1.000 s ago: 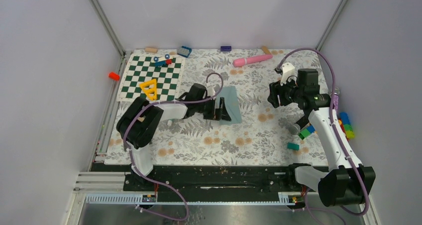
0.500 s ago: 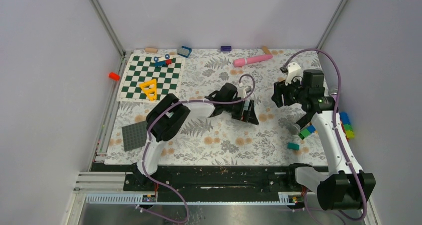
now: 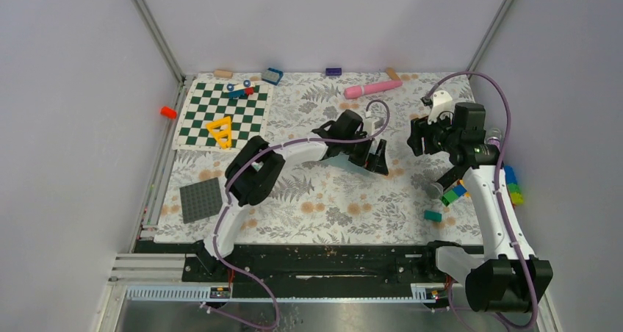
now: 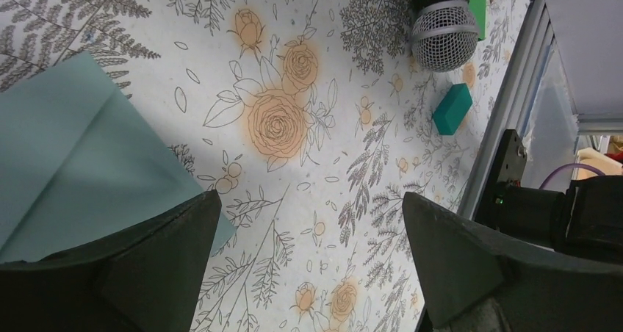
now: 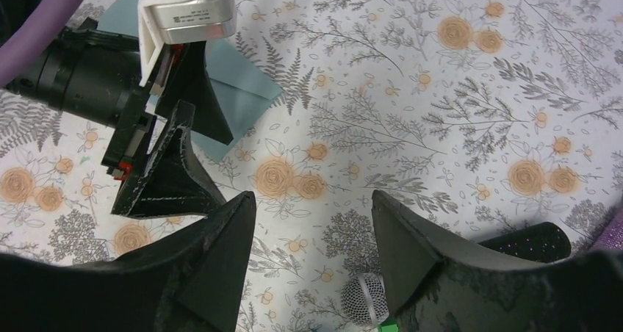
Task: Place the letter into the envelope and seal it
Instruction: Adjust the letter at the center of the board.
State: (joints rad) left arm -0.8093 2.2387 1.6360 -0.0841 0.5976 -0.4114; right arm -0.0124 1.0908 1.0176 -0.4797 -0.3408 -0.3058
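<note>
The white wrist housing (image 5: 187, 9) is carrying a label too small to read. The envelope (image 4: 73, 156), dull teal with one diagonal crease, is lying flat on the floral mat (image 4: 330, 148) under the left gripper (image 4: 308, 207), which is gaping wide and empty. The right gripper (image 5: 312, 207) is hovering with jaws partly spread, holding nothing.

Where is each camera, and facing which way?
Top external: above and behind, looking down on the table; left arm and right arm show.
Left wrist: looks down past the left gripper at the envelope.
Right wrist: looks down past the right gripper at the left gripper.
Shared: both wrist views show the envelope and microphone.
</note>
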